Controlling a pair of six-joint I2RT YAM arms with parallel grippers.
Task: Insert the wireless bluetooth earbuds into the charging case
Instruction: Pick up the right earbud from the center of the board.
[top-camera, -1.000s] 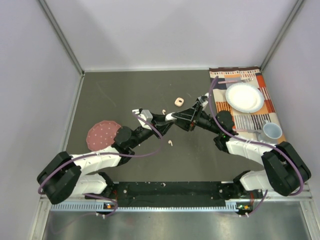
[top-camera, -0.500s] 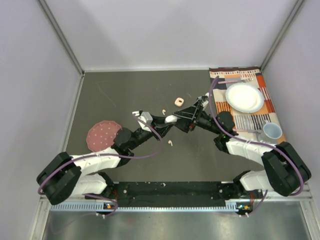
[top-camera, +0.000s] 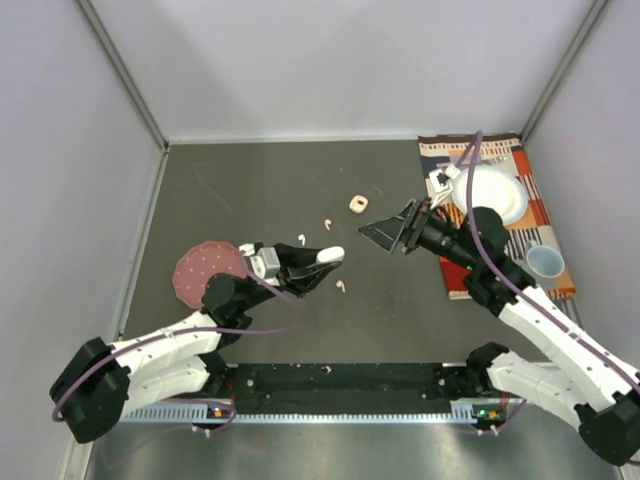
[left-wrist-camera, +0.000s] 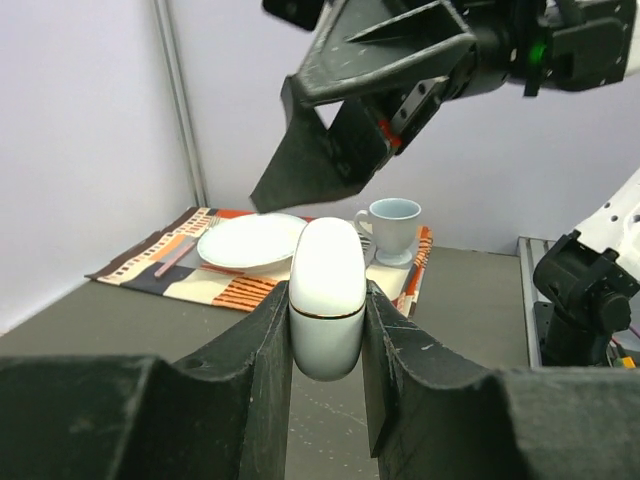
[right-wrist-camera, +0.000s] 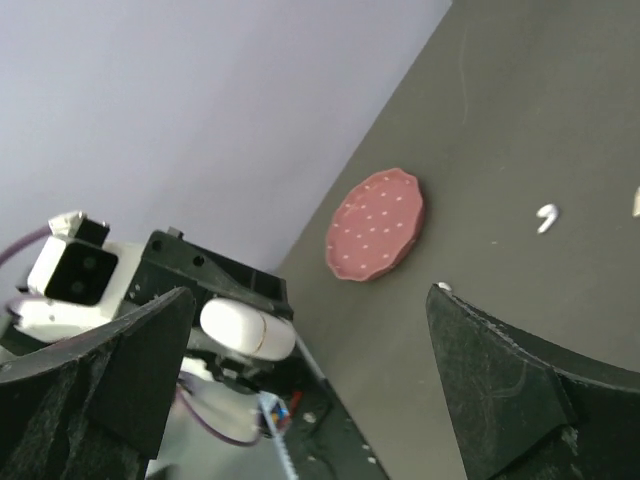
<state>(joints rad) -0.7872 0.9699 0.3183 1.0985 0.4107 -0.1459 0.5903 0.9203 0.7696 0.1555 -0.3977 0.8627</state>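
Item: white charging case (lid shut), clamped between my left fingers. My right fingers: spread wide apart. Earbuds: loose on desk.

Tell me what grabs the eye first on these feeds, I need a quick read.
The closed white charging case stands out first, pinched in the left claw and held off the table near its middle. Facing it, the right claw hangs wide open and empty. Tiny loose earbuds lie scattered on the dark table close by.
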